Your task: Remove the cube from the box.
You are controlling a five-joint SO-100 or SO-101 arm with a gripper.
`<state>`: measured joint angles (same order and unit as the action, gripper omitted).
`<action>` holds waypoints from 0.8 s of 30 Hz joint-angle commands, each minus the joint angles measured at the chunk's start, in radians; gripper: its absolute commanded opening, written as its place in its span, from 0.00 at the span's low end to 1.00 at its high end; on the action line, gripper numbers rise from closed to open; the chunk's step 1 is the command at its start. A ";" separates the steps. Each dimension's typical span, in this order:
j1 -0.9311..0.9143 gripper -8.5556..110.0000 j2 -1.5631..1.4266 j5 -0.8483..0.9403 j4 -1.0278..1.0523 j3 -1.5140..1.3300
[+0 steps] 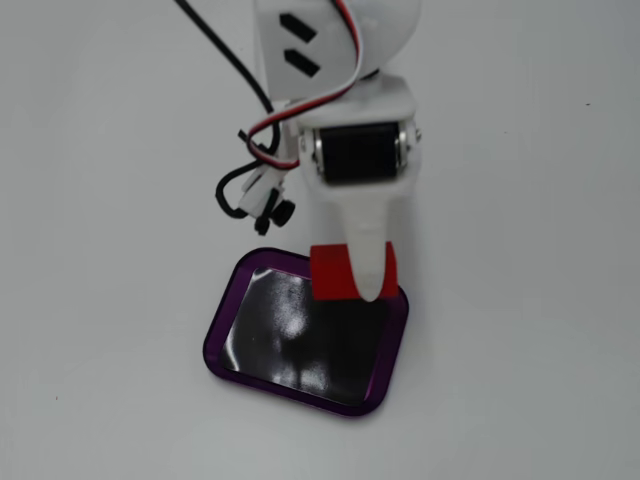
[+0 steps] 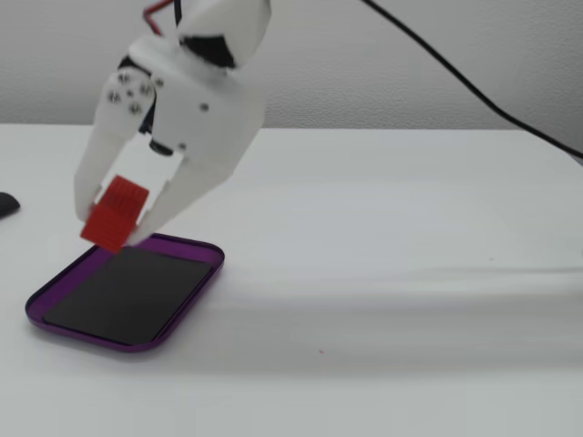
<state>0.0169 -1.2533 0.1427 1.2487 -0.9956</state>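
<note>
The gripper (image 2: 117,221) clamps the cube (image 2: 115,214) between its jaws, lifted clear above the box (image 2: 187,293) at lower left of that fixed view.

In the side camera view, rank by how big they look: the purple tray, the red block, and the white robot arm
1. The white plastic arm looks largest, though it is raised, maybe nearer the camera.
2. The shallow purple-rimmed tray with the black bottom.
3. The small red studded block, held in the gripper.
</note>
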 commanded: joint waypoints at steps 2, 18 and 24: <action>0.032 0.07 -0.218 0.009 0.012 0.008; 0.023 0.07 -0.675 0.032 -0.166 -0.689; 0.020 0.07 -0.873 0.067 -0.333 -1.097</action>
<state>0.0383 -2.0325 0.1979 0.9802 -1.9420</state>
